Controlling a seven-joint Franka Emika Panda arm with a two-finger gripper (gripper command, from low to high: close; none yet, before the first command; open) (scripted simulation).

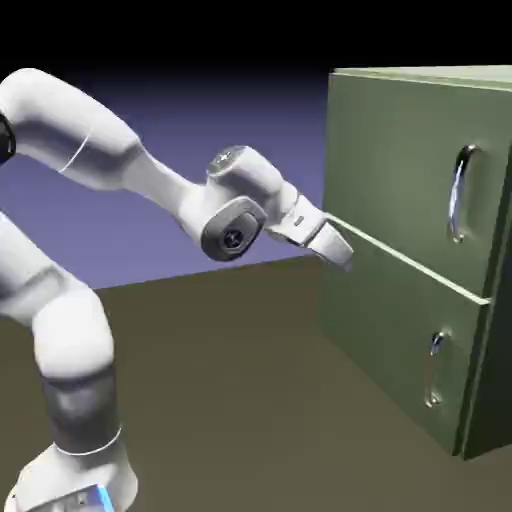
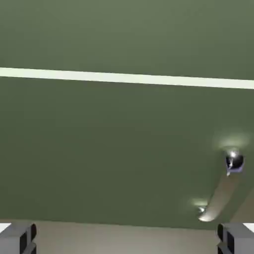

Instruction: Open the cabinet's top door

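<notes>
cabinet [image 1: 400, 200] on dark floor [image 1: 230, 370]

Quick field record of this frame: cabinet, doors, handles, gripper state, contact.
cabinet: olive-green, at the exterior view's right, both doors shut
top door: larger panel, closed, pale seam beneath it
top handle: long curved silver bar, untouched
lower door: smaller panel, closed
lower handle: short silver bar; hand view shows it at right
gripper: open, empty, near the seam at the cabinet's front, pointing toward the doors
contact: none visible with either handle
task state: top door not yet opened
</notes>
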